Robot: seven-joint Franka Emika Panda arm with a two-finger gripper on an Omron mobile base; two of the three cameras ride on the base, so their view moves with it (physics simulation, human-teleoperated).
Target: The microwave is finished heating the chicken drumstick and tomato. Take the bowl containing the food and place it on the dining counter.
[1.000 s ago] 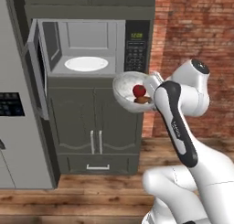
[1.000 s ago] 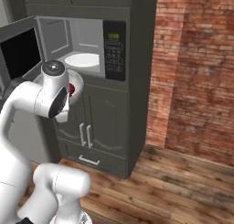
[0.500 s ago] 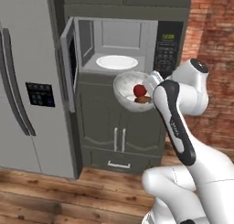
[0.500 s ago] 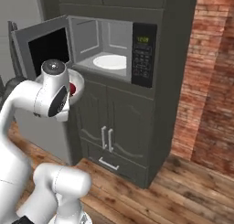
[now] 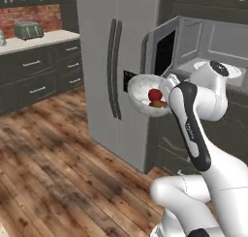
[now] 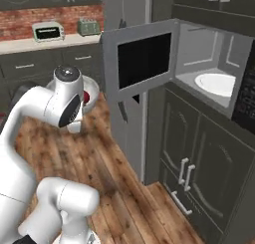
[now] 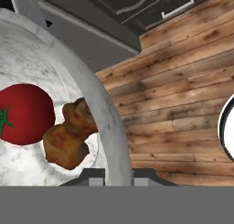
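No readable text, labels or numbers anywhere.

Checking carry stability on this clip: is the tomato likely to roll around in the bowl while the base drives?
Probably somewhat. The tomato is round and glossy and lies loose on the bowl's smooth inside. The chicken drumstick beside it and the raised rim would likely keep it in.

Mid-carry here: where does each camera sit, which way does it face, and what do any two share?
Left base view: behind the arm's left, facing the fridge and open microwave; the arm rises lower right, carrying the bowl.
Right base view: behind its right, facing the microwave; arm lower left.
Hand view: on the hand, looking into the bowl at the tomato and drumstick, floor beyond.
All three share the bowl.
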